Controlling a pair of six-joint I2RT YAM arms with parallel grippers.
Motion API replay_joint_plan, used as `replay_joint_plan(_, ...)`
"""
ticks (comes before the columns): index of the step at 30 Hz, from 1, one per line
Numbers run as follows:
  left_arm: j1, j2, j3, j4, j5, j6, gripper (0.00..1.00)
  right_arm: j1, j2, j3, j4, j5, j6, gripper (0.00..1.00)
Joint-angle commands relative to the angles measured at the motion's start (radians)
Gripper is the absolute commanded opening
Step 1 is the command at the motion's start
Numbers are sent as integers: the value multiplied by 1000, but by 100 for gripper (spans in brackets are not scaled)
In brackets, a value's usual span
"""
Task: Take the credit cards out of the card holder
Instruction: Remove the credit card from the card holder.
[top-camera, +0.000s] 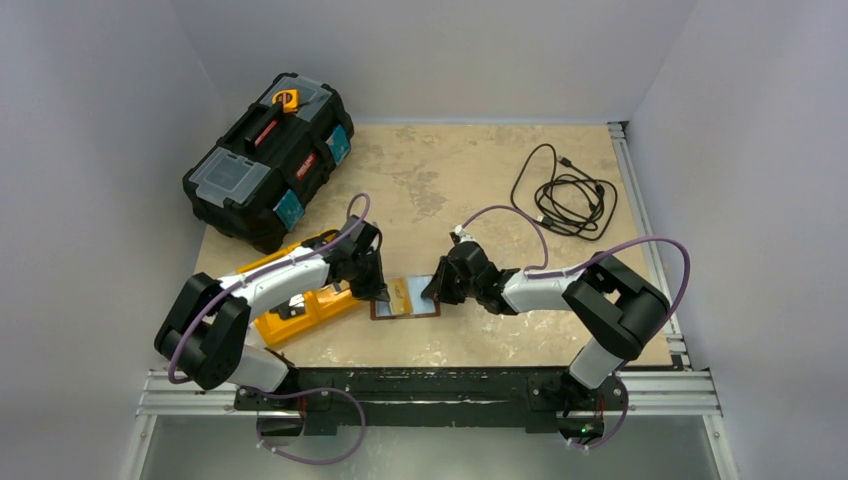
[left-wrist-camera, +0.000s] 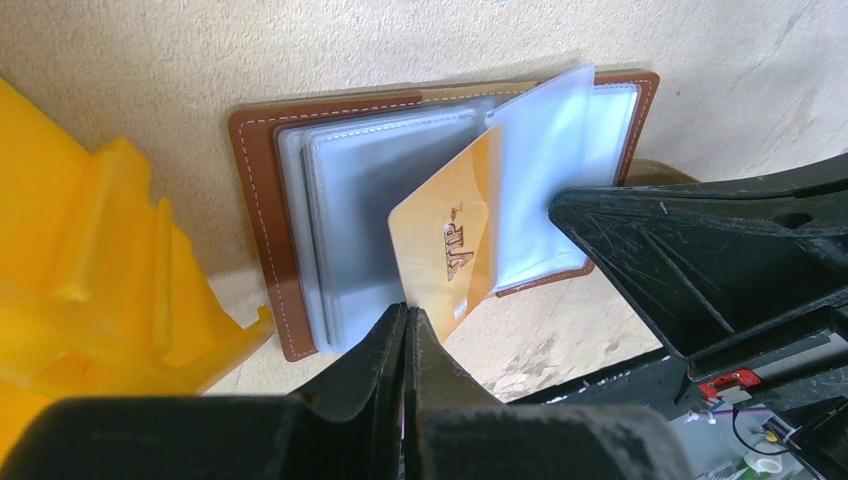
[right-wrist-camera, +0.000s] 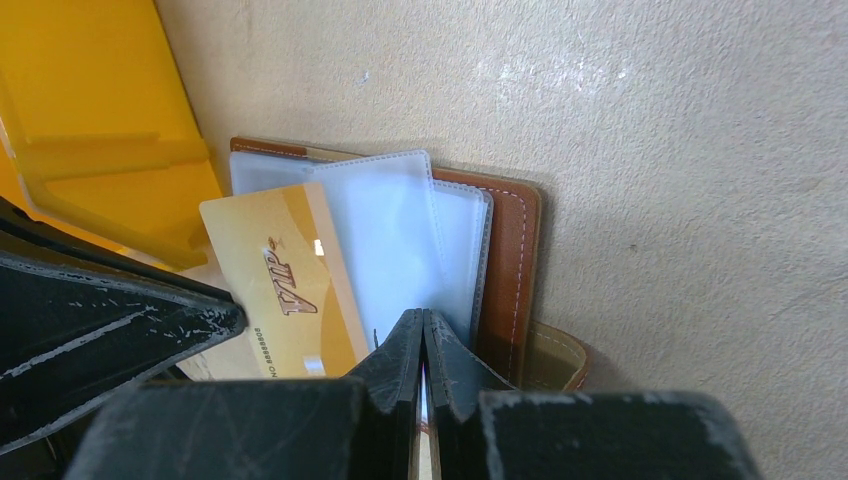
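From above, the card holder (top-camera: 420, 308) lies open and flat on the counter (top-camera: 470, 180), directly between the two hands. The left hand (top-camera: 380, 292) is at its one short side and the right hand (top-camera: 433, 290) at the other, both right up against it. The orange tray (top-camera: 300, 310) sits just behind the left hand.

In the left wrist view, the left hand (left-wrist-camera: 406, 318) has its fingers pressed together. They appear to pinch the near corner of a gold card (left-wrist-camera: 450, 245). The card's long axis runs across the holder, and the card tilts slightly up off it. Its far side is tucked behind a raised clear sleeve (left-wrist-camera: 540, 160). The right hand (left-wrist-camera: 562, 207) meets that sleeve from the opposite side.

In the right wrist view, the right hand (right-wrist-camera: 422, 325) is also pressed together. A pale sliver between its fingers suggests it is nipping the edge of the clear sleeve (right-wrist-camera: 385, 230). The gold card (right-wrist-camera: 280, 290) lies beside this hand, towards the left hand (right-wrist-camera: 225, 320), whose tip touches the card's edge. The holder's brown border (right-wrist-camera: 512, 260) and snap tab (right-wrist-camera: 558, 360) lie on the other side of the fingers.

The coming move probably turns on one relation: the card lies with a long edge towards the left hand, which is the nearer one. A pull square to that edge, towards the left hand and away from the right, should free it while the right hand holds the sleeve.
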Motion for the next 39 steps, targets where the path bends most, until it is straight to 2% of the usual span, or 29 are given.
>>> replay_joint_plan(1,7,-7,-11,29,17,26,0,-27,62,-55,-234,111,-68,0)
replay_joint_plan(4,7,13,-17,46,16,20,12,-27,63,-50,-237,111,-74,0)
replay_joint_plan(7,8,35,-19,54,13,18,17,-27,63,-48,-241,113,-76,0)
replay_joint_plan(10,8,47,-25,69,15,14,30,-27,62,-50,-237,112,-76,0)
replay_joint_plan(15,7,65,-28,82,13,10,34,-27,70,-49,-231,107,-77,0)
replay_joint_plan(21,7,98,-31,122,39,3,35,-27,75,-48,-227,105,-80,0)
replay_joint_plan(27,7,139,-26,149,42,-21,32,-27,75,-56,-225,109,-77,0)
replay_joint_plan(39,7,82,6,99,29,-36,0,-39,65,-78,-230,127,-72,0)
